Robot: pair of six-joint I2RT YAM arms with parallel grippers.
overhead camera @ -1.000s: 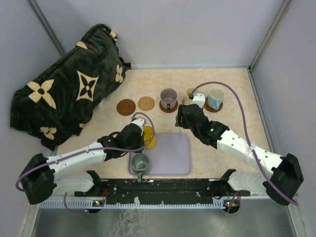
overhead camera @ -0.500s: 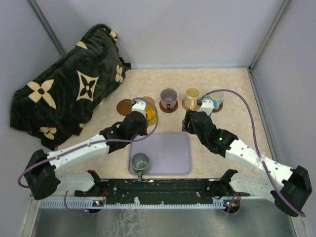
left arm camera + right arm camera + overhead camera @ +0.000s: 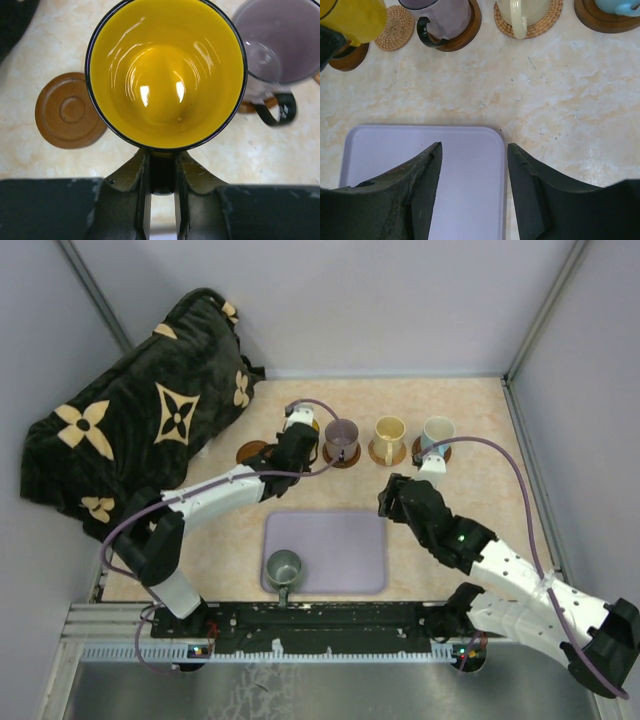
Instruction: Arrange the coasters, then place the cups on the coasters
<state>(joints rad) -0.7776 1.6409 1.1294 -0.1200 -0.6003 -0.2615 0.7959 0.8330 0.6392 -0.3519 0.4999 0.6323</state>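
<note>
The left pincer (image 3: 162,172) grips narrowly the handle of the yellow-orange cup (image 3: 165,75), held just ahead of it between a dark brown coaster (image 3: 70,110) and the mauve cup (image 3: 280,45). The right pincer (image 3: 474,165) gapes empty over the lavender tray (image 3: 395,145).

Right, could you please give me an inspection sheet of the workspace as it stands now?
Surface: beige marbled table, with a lavender tray near the front.
Job's things: mauve cup, cream cup and blue cup each stand on their own coaster; green cup stands on the tray; brown coaster and woven coaster are bare.
Clutter: black flowered blanket at the left edge.
Grippers: left gripper is shut on the yellow cup by its handle; right gripper is open and empty over the tray.
Cables: purple cable loops close by the mauve cup; another runs along the right arm.
Surroundings: grey walls; nothing else seen.
</note>
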